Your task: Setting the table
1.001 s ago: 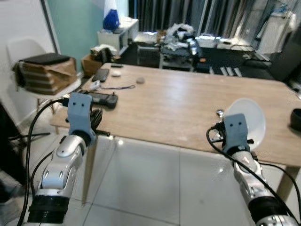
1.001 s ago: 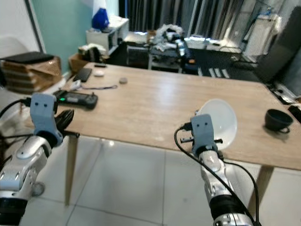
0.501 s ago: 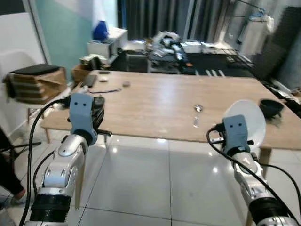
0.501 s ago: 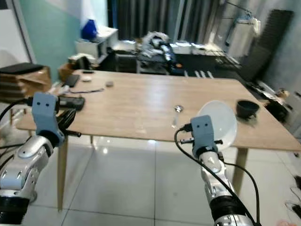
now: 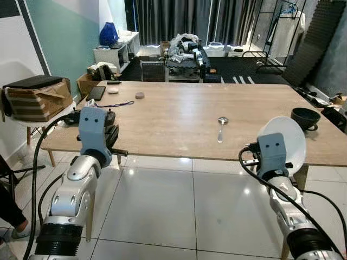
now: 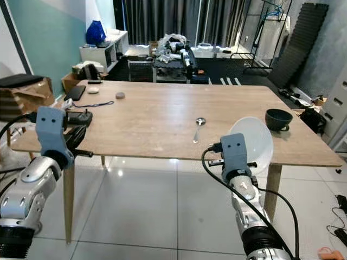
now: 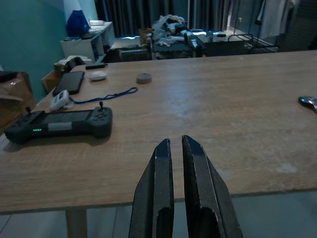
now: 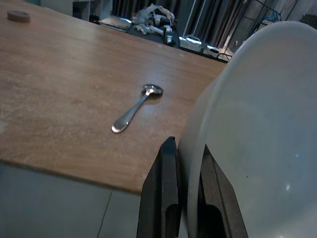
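Observation:
A long wooden table [image 5: 179, 116] stands ahead of me. My right gripper [image 8: 187, 151] is shut on the rim of a white bowl [image 5: 290, 138], held on edge just off the table's near right side. A metal spoon [image 5: 221, 128] lies on the tabletop, left of the bowl. A dark bowl [image 5: 304, 116] sits at the table's far right. My left gripper [image 7: 176, 148] is shut with nothing in it, level with the table's near left edge.
A black handheld game controller [image 7: 59, 124], a phone [image 7: 69, 82], a white mouse [image 7: 98, 75], a small round disc [image 7: 144, 78] and a blue cord [image 7: 109, 94] lie at the table's left end. A chair with cardboard [image 5: 35, 97] stands left. White tiled floor [image 5: 173, 206] lies below.
The camera has shifted back and to the right, so more of the table, the spoon and the dark bowl show. Both arms keep their pose; the white bowl stays in the right gripper.

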`<state>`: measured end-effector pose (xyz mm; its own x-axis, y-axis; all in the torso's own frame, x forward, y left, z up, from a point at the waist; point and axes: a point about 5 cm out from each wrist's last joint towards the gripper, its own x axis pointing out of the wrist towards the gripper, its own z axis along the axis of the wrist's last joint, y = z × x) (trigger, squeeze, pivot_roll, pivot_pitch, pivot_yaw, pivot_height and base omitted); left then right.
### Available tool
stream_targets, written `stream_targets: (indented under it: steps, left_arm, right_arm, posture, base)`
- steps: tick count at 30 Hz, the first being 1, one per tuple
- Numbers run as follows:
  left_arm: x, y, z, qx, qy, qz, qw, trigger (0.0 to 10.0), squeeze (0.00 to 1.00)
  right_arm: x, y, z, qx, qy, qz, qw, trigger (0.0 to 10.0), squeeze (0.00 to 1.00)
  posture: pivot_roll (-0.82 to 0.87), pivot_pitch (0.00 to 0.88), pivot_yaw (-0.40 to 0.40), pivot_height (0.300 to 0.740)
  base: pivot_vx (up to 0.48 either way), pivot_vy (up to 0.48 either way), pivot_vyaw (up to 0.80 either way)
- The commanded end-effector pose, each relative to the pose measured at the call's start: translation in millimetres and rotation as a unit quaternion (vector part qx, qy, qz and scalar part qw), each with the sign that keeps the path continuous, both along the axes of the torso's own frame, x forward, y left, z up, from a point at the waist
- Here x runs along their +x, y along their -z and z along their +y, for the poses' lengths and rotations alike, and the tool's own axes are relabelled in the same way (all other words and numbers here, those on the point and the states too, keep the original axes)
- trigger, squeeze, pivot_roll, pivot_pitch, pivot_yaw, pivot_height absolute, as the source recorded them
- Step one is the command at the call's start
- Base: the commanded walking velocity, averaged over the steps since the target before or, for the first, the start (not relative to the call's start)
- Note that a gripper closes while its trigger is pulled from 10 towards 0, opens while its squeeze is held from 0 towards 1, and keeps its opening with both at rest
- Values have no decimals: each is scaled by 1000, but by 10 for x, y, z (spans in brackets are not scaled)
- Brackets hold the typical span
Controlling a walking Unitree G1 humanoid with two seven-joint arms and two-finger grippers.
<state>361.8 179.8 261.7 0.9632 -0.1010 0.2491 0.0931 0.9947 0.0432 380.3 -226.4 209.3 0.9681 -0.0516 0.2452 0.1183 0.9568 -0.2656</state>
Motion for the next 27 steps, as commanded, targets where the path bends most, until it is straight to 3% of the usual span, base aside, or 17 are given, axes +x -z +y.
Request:
stream_targets:
  steps: [1,27]
  left_arm:
    - [4,-9,19,2,-4,-3,1000,10000,0]
    - [2,7,-7,6,0,1,1000,10000,0]
  right_arm:
    - [-4,10,12,2,-3,1,1000,10000,0]
    - [-12,24,26,5,-4,1,1000,10000,0]
  posture:
    - [41,119,93,740]
    - [41,127,96,740]
  base:
    - [480,0,0]
    - [465,0,0]
